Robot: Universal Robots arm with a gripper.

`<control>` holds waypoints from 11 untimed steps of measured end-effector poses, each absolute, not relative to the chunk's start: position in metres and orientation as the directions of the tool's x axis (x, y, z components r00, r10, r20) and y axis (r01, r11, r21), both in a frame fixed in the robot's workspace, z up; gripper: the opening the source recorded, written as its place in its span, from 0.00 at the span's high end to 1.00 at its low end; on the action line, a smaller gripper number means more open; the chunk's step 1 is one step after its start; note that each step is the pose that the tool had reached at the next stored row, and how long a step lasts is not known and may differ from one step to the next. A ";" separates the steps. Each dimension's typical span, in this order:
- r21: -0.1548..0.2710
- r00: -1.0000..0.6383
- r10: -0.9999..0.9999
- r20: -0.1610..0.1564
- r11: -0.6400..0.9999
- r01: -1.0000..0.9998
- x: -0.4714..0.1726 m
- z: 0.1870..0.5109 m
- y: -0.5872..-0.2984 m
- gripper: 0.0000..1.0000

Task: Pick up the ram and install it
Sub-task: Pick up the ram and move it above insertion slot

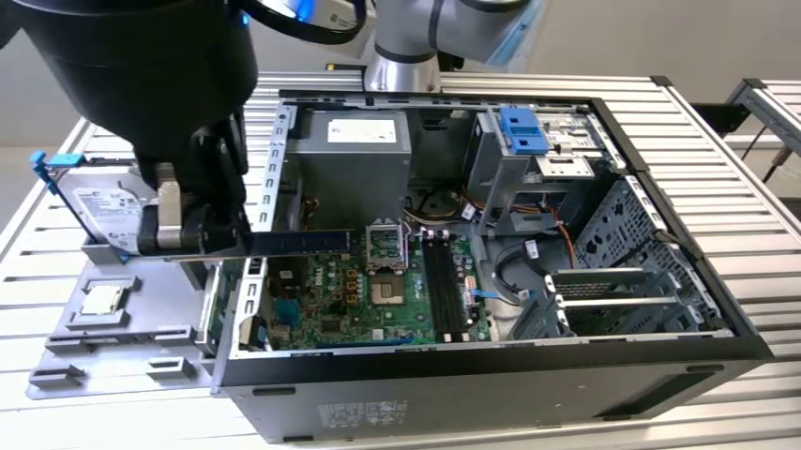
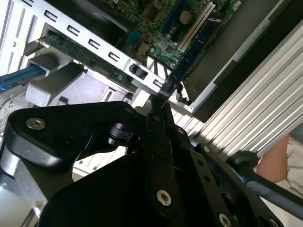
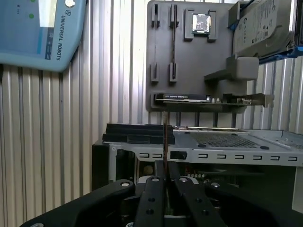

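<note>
The ram [image 1: 300, 241] is off the grey tray [image 1: 150, 305] and gripped at one end by the claw [image 1: 213, 239], which is closed on it. It hangs level above the edge of the open computer case [image 1: 501, 394] at the exterior view's left, over the green board [image 1: 325, 300]. The black slots [image 1: 441, 281] look empty. Picking up seems done, and seating the ram is left.

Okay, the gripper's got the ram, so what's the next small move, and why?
Probably carry the ram toward the exterior view's right. The gripper, shut on it, holds it just inside the computer case's edge, short of the black memory slots.
</note>
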State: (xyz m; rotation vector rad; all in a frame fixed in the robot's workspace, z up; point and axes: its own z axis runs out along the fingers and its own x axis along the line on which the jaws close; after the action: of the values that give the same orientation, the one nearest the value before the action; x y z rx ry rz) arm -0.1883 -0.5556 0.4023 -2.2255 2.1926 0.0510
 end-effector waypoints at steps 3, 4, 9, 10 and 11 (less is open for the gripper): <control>0.011 0.015 -0.999 -0.035 -0.015 -1.000 -0.178 0.402 -0.556 1.00; 0.012 0.015 -0.999 -0.035 -0.015 -1.000 -0.174 0.402 -0.556 1.00; 0.013 0.015 -0.999 -0.035 -0.015 -1.000 -0.156 0.402 -0.556 1.00; 0.013 0.015 -0.999 -0.035 -0.015 -1.000 -0.152 0.402 -0.556 1.00; 0.013 0.015 -0.999 -0.035 -0.015 -1.000 -0.148 0.402 -0.556 1.00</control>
State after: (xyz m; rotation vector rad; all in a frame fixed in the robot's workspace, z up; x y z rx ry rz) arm -0.1480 -0.5556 0.4024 -2.2267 2.1939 0.0539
